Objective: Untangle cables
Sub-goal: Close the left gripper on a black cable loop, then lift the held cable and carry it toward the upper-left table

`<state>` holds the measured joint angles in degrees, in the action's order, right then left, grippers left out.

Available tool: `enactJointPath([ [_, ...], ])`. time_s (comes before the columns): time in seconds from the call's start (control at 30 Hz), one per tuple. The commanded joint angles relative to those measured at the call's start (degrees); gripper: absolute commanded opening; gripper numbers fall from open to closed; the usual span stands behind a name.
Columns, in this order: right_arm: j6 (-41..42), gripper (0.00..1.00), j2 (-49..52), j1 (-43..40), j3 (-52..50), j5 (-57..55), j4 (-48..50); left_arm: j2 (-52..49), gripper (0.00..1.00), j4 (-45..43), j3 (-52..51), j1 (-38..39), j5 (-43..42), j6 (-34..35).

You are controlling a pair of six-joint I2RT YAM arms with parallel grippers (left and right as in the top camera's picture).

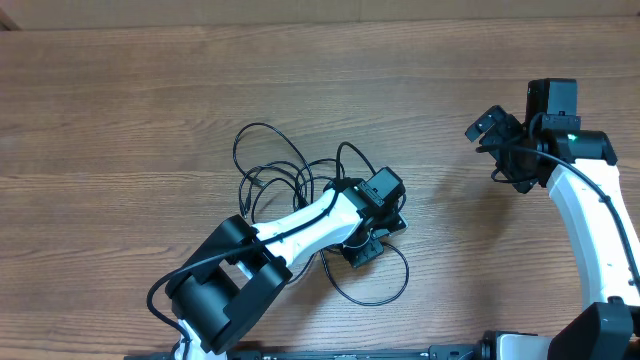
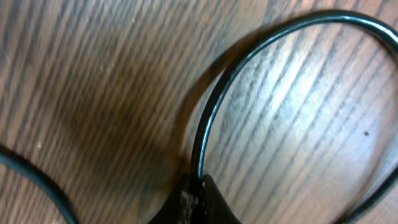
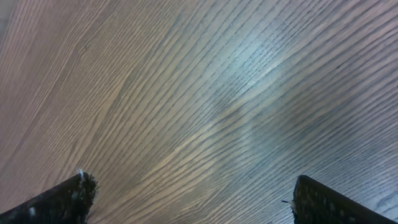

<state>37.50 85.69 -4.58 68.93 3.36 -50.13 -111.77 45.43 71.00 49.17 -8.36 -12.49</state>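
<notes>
From where I stand, the left end effector (image 1: 368, 250) is down low over the tangle of cables (image 1: 300, 178), which lies a little left of the middle of the bench (image 1: 120, 100). The thin black cords loop and cross each other there. One wide loop reaches out toward the far side, and another curls out on the near side, just past the left arm's wrist.

In the left wrist view, the left end effector (image 2: 198, 202) is pinched tight. Its two dark fingertips (image 2: 217, 208) meet at the bottom edge with no gap showing. One strand of the cables (image 2: 205, 118) runs straight up from between them, then bends round in a big arc to the right over the wood grain. So it is closed and gripping that strand. Another bit of cord crosses the lower left corner, apart from the fingers.

The right end effector (image 1: 497, 152) is well away from the tangle, out at the right side of the bench. In its own wrist view, the right end effector (image 3: 189, 186) is spread wide. One finger (image 3: 62, 202) sits in each bottom corner, with only bare wood between them. It holds nothing and touches no cord.
</notes>
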Motion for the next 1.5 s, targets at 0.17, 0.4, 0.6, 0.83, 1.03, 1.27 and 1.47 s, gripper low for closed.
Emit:
enactJointPath([
  [0.17, -0.1, 1.0, -0.8, -0.4, 0.0, -0.9, 0.3, 1.4, 0.04, 13.2, 22.4, -0.3, 0.0, 12.0],
  [0.4, -0.1, 1.0, -0.8, -0.4, 0.0, -0.9, 0.3, 2.8, 0.05, 24.0, 47.9, -3.6, -0.1, 22.8],
  [0.6, -0.1, 1.0, -0.8, -0.4, 0.0, -0.9, 0.3, 4.1, 0.04, 27.2, 70.8, -10.7, -3.0, 28.4],
  [0.83, -0.1, 1.0, -0.8, -0.4, 0.0, -0.9, 0.3, 6.4, 0.04, 22.0, 86.1, -17.9, -5.2, 40.9],
  [1.03, -0.1, 1.0, -0.8, -0.4, 0.0, -0.9, 0.3, 9.5, 0.04, 12.1, 91.2, -20.7, -5.0, 43.4],
  [1.27, -0.1, 1.0, -0.8, -0.4, 0.0, -0.9, 0.3, 11.1, 0.04, 5.8, 91.2, -20.7, -1.2, 42.8],
  [1.47, -0.1, 1.0, -0.8, -0.4, 0.0, -0.9, 0.3, 9.2, 0.04, 9.2, 91.1, -20.7, 12.3, 34.8],
])
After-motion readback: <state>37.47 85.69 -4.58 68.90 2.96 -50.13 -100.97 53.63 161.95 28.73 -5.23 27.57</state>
